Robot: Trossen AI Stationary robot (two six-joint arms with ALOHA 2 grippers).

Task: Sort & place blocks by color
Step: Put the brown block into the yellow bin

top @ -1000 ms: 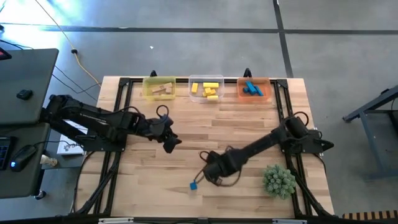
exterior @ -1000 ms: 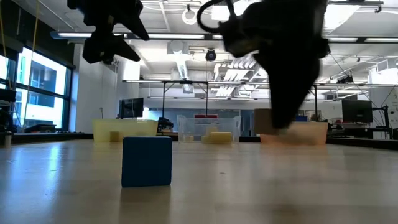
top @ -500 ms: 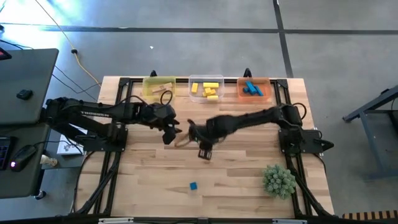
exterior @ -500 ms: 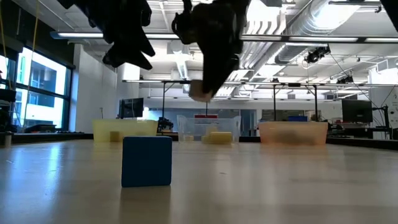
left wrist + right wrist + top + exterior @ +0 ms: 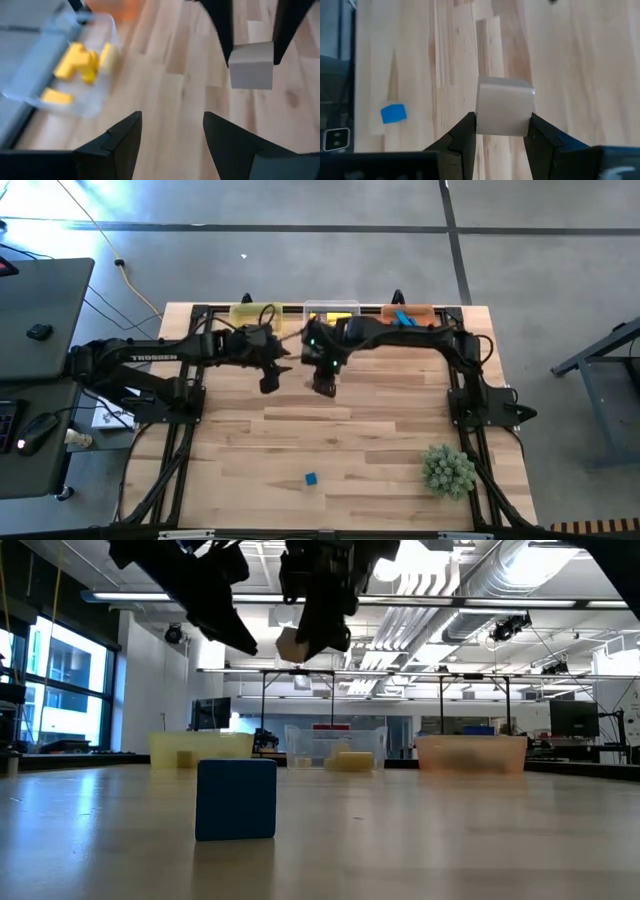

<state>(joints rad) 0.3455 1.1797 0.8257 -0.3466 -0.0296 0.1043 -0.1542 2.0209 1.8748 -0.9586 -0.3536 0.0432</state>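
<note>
My right gripper [image 5: 323, 383] hangs over the far middle of the table, shut on a plain tan wooden cube [image 5: 505, 106], which also shows in the low view [image 5: 292, 645]. My left gripper [image 5: 268, 382] hovers just to its left, open and holding nothing [image 5: 172, 131]. A blue cube [image 5: 311, 479] rests flat on the table near the front edge [image 5: 236, 799]. Yellow blocks [image 5: 75, 62] lie in the clear tub [image 5: 331, 311]. My right gripper pinches the tan cube by two opposite side faces [image 5: 483, 114] between its two fingers. The fingers slant down from the far side. The cube is lifted well clear of the table, tilted.
Three tubs line the far edge: a yellow one [image 5: 252, 313], the clear one, and an orange one [image 5: 410, 316] with blue blocks. A green spiky ball [image 5: 448, 470] sits at the near right. Bare wood lies between the arms and the blue cube.
My right gripper has risen from beside the blue cube and swung toward the far edge, carrying the tan cube clear of the table and rolling as it went. My left gripper has moved toward the far edge and rolled, staying open. The blue cube has stayed put.
</note>
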